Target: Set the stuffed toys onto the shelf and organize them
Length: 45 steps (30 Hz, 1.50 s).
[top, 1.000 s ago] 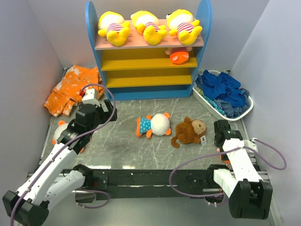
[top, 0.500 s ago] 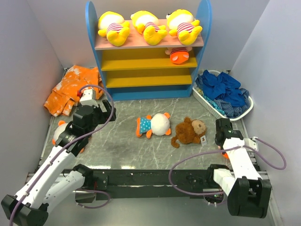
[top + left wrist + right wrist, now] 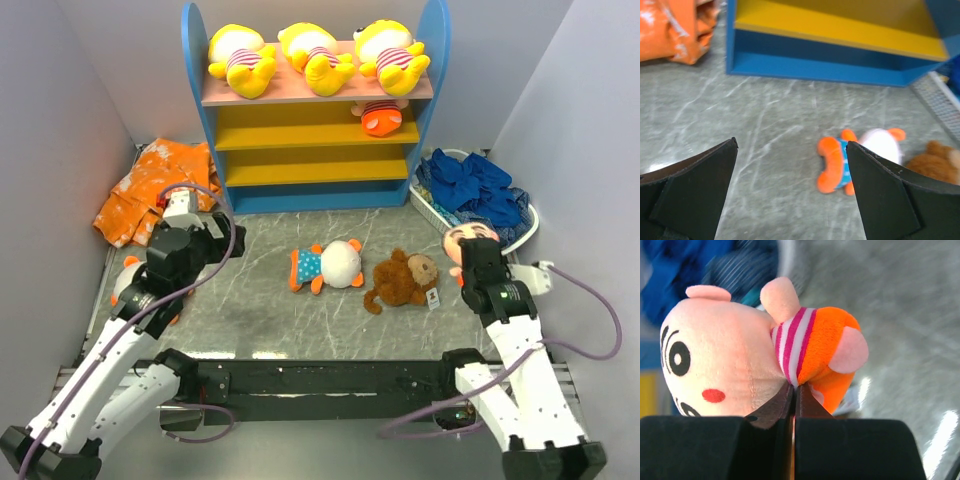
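While the right end effector (image 3: pixel 793 392) clenches a striped doll (image 3: pixel 730 365) beside the basket rim (image 3: pixel 430 213), the left end effector (image 3: pixel 790 170) hangs released over the desk (image 3: pixel 755 125) near the orange cloth (image 3: pixel 140 190)

marble table (image 3: pixel 250 300) | shelf (image 3: pixel 320 197) | dotted toy (image 3: pixel 327 266) | monkey (image 3: pixel 402 280) | orange cloth (image 3: pixel 150 185) | basket (image 3: pixel 437 222)

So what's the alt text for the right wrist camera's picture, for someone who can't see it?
The right gripper, closed, pinches a stuffed toy with a pale face, a pink-and-white striped shirt and an orange bottom. Behind it are the grey marbled table and blurred dark blue cloths.
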Each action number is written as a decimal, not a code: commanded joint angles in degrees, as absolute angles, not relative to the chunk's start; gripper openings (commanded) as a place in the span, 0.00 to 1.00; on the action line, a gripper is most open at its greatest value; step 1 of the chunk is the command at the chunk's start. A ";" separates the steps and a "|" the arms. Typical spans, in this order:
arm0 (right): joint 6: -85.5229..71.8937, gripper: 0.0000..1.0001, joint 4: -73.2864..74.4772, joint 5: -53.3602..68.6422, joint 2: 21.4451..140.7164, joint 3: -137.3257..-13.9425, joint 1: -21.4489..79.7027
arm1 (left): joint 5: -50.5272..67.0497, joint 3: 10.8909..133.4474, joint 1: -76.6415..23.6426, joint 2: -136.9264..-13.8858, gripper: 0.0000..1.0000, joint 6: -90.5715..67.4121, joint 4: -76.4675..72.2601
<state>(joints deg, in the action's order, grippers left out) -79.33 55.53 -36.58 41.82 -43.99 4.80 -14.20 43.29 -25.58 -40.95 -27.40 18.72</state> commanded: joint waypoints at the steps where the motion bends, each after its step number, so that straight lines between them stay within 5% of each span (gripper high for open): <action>1: -84.10 0.00 57.56 -35.60 45.08 -52.36 13.61 | -6.60 44.38 -25.58 -38.94 0.97 -30.92 13.72; 7: -92.71 0.00 52.85 -31.91 48.07 -55.37 27.49 | 4.21 46.14 -25.58 -38.76 0.97 -36.20 11.08; 20: -105.38 0.00 43.33 -39.72 64.59 -66.09 55.71 | 8.79 43.95 -25.58 -41.13 0.97 -45.53 4.57; 45: -104.50 0.00 37.79 -41.22 79.71 -77.24 63.81 | 14.41 37.97 -25.93 -44.46 0.96 -44.83 -12.56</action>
